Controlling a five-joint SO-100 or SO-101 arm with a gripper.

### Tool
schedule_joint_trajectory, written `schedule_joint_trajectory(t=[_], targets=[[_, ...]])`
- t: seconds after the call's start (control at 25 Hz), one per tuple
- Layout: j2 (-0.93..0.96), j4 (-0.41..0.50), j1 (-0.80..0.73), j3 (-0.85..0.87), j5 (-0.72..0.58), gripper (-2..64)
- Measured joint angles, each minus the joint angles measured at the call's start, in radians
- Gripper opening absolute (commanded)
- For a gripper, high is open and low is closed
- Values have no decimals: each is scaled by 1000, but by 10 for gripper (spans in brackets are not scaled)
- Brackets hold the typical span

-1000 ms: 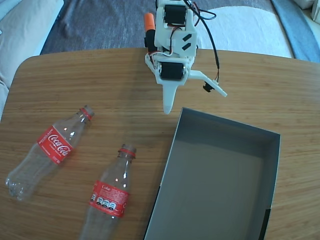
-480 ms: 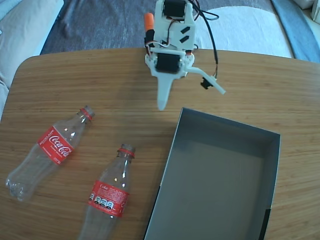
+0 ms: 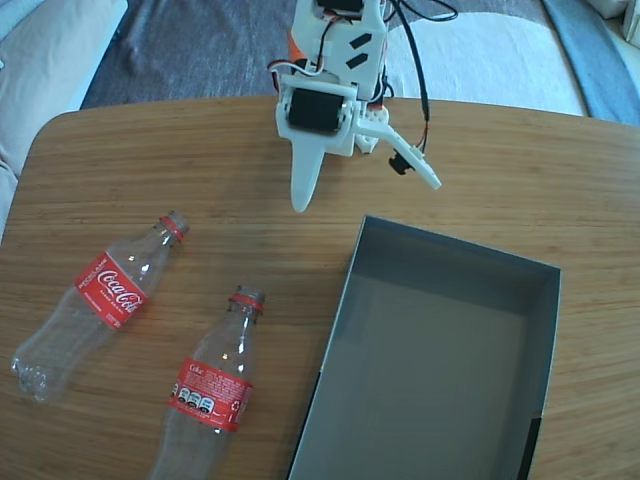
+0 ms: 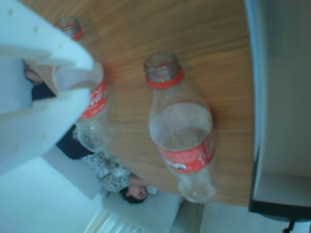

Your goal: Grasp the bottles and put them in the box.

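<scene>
Wrist view, blurry: white gripper fills the left side, jaws seemingly parted. Capless bottle lies centre on the wooden table, mouth toward the top. Second bottle left, partly behind the gripper. Dark box wall along the right edge.

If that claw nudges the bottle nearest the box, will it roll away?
Probably: the bottle lies on its side on the smooth table. It looks empty, so likely light and skittish. Thin clear plastic may dent when squeezed.
</scene>
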Motion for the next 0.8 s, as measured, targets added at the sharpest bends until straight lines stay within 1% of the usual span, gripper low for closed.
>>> schedule_joint_trajectory(t=[0.32,0.52,0.8], targets=[[-247,5,3,-242,0,3],[-385,94,2,-376,0,3],[-554,150,2,-558,0,2]])
